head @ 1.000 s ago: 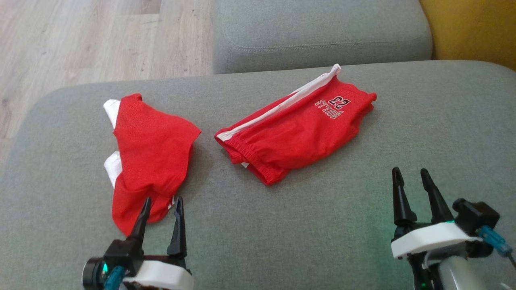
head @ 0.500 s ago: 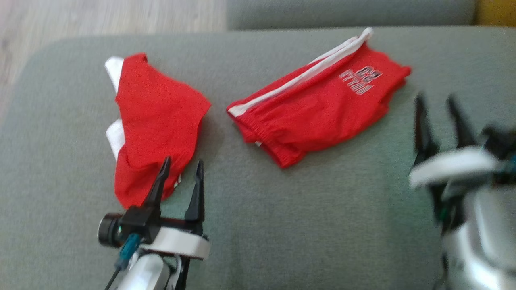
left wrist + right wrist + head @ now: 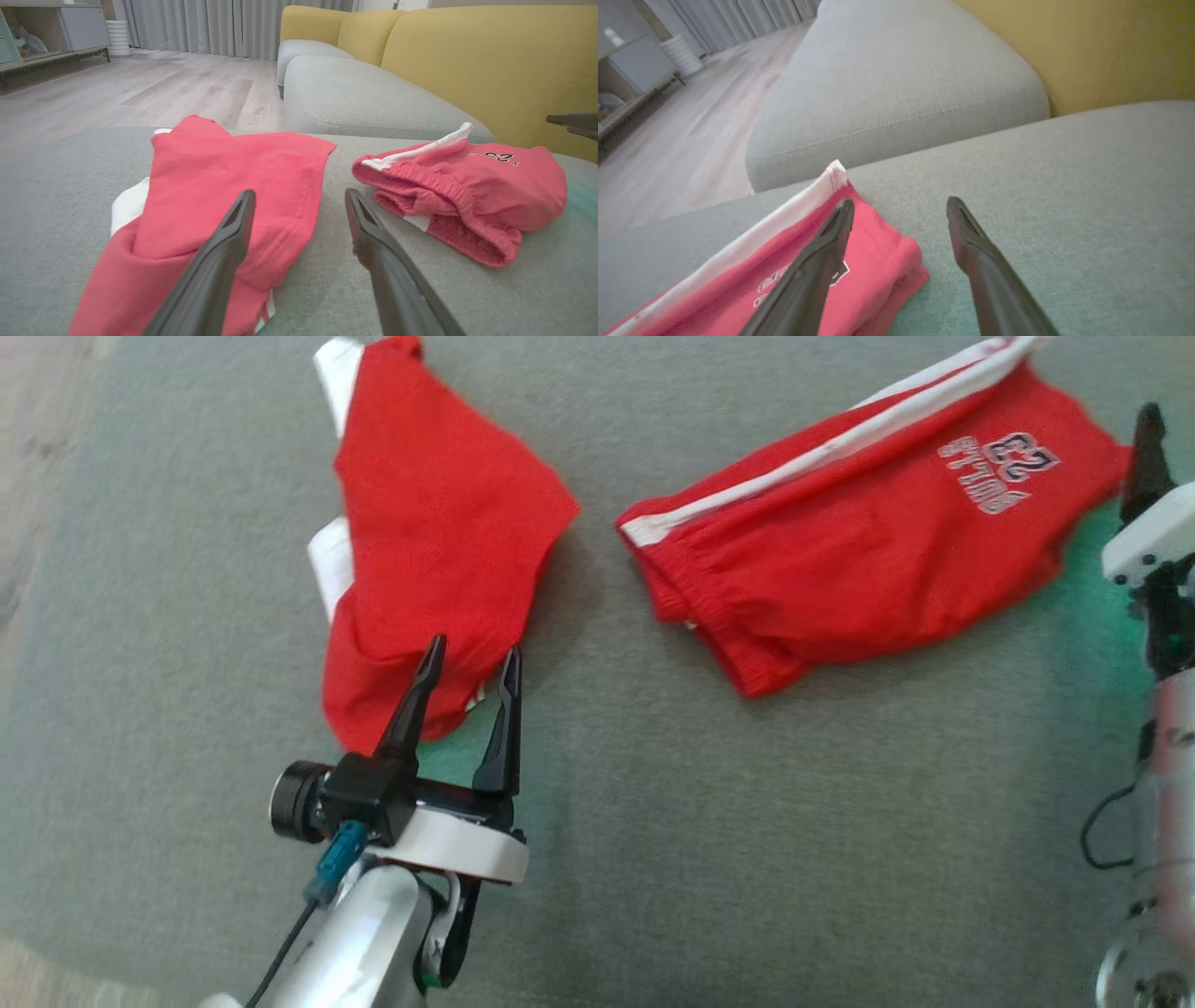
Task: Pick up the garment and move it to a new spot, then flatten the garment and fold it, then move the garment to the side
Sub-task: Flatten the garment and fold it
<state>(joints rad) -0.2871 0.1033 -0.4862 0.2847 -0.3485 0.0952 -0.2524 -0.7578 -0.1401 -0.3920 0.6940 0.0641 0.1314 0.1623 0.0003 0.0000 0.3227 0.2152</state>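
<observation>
left gripper (image 3: 474, 646) is wide open and empty, tips at the near end of the top (image 3: 439, 513), which runs straight away across the cushion (image 3: 747, 859). right gripper (image 3: 900, 204), open too, sits by the shorts (image 3: 868, 560).

A red garment (image 3: 439, 523) with white trim lies loosely rumpled on the left half of the grey cushion (image 3: 747, 859). It runs from near the far edge toward the near side. Its near end is bunched, and white panels poke out along its left side. To its right, with bare cushion between them, red shorts (image 3: 868, 560) lie folded and slanted. Their gathered elastic waistband points toward the cushion's middle, a white stripe runs along the far side, and a printed "23" with lettering sits near the right end.
</observation>
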